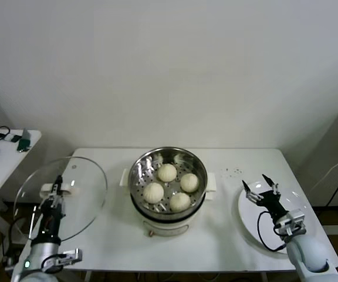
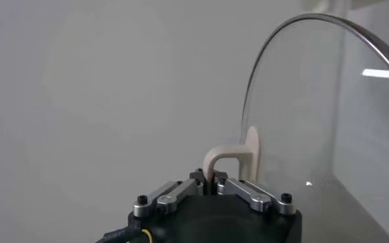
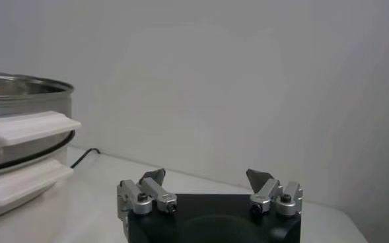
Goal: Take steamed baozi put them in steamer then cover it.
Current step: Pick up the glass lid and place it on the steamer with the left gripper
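Looking down from the head view, four steamed baozi [image 1: 173, 188] sit inside the uncovered steamer [image 1: 167, 191] mid-worktop [image 1: 110, 235]. The left end effector [image 1: 56, 191] holds the glass lid [image 1: 61, 198] over the left edge; the right end effector [image 1: 262, 191] hovers spread above the white plate [image 1: 271, 223].

Left wrist view: fingers clamp the lid handle [image 2: 230, 160].

Right wrist view: fingers [image 3: 153, 177] wide apart, empty, steamer handle [image 3: 26, 129] well clear.

The steamer [image 1: 167, 188] is a round, shiny stainless-steel pot on a white base with white side handles, standing upright and uncovered near the middle of the tabletop, closer to its front edge. Four steamed baozi [image 1: 173, 187], small smooth cream-white domes, sit on its perforated tray, set apart in a loose diamond.
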You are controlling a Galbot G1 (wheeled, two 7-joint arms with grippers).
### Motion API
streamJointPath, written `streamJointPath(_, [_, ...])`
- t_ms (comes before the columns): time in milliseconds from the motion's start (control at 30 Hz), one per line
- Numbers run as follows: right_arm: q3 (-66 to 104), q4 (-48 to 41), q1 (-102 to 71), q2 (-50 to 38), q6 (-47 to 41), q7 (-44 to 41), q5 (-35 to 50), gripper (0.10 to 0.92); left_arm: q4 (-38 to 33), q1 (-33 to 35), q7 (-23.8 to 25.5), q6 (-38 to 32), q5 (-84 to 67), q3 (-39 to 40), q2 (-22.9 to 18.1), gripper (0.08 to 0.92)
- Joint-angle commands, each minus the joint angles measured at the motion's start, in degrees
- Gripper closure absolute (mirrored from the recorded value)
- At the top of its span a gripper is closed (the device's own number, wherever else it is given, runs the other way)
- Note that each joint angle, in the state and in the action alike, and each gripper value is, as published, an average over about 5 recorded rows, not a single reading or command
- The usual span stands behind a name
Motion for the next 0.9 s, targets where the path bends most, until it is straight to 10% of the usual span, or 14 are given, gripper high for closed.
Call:
streamJointPath(33, [-1.52,-0.34,0.74,0.67,0.27,-0.06,-0.95,0.203,-6.85,-6.01,2.79,13.16,-5.85,12.62,12.84,0.851])
streamJointPath(300, [-2.2,-1.25,1.37,2.45,0.39,0.04,-2.37,0.203,-4.6,-23.45,12.04,22.45,-4.33,29.81,13.59,0.851])
streamJointPath(900, [-0.37,-3.19,1.27,2.57,1.34,0.15,-3.36,0.203,5.31,-35.75,25.29,25.81,8.64,43.93,-4.32,0.851])
